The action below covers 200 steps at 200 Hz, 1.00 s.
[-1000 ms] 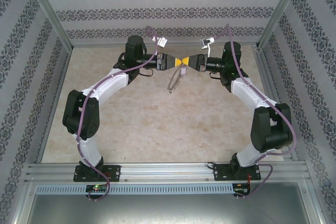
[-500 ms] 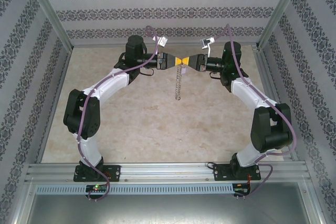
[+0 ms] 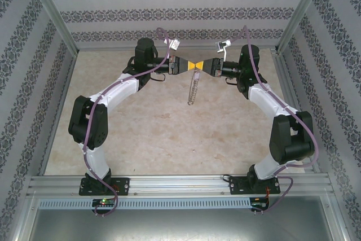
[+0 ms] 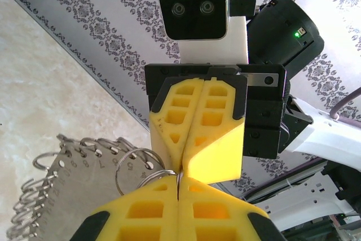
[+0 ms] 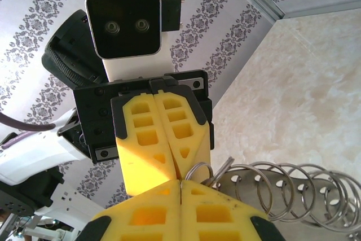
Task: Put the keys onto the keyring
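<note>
Grey loop-fringed keyring aloft, edge-on.

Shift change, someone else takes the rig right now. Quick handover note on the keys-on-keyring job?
Left gripper: shut, tip to tip with the right one; can't tell if it pinches a loop.
Right gripper: shut on the keyring, which hangs from the fingertips above the table.
Done: keyring lifted off the table.
Left: threading the keys on; can't tell whether any is on yet.
</note>
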Tool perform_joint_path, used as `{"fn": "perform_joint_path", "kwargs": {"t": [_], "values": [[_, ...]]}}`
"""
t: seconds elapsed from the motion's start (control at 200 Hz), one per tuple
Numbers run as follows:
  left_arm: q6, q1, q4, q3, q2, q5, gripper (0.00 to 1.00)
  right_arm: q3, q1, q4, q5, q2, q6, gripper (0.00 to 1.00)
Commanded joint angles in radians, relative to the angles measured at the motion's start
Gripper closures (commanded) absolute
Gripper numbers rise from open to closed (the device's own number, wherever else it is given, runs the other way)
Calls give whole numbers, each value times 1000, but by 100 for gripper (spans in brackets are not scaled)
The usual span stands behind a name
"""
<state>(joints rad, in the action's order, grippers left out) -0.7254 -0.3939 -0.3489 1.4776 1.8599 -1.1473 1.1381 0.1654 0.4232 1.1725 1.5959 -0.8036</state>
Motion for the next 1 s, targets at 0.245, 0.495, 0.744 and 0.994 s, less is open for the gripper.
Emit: {"fn": "perform_joint_path", "kwargs": {"t": [0.245,0.495,0.744,0.994], "values": [[-109,-28,-229,10,13,22,100,5,-27,47,-17,-35,1,59],[-167,-23,-309,11,17,23,100,-67,-80,59,-29,-100,1,52],[-174,-20,-325,20,19,13,100,-129,-102,78,-42,-136,9,51],[-199,-19,-356,21,21,1,100,-109,-81,99,-37,-112,4,51]]}}
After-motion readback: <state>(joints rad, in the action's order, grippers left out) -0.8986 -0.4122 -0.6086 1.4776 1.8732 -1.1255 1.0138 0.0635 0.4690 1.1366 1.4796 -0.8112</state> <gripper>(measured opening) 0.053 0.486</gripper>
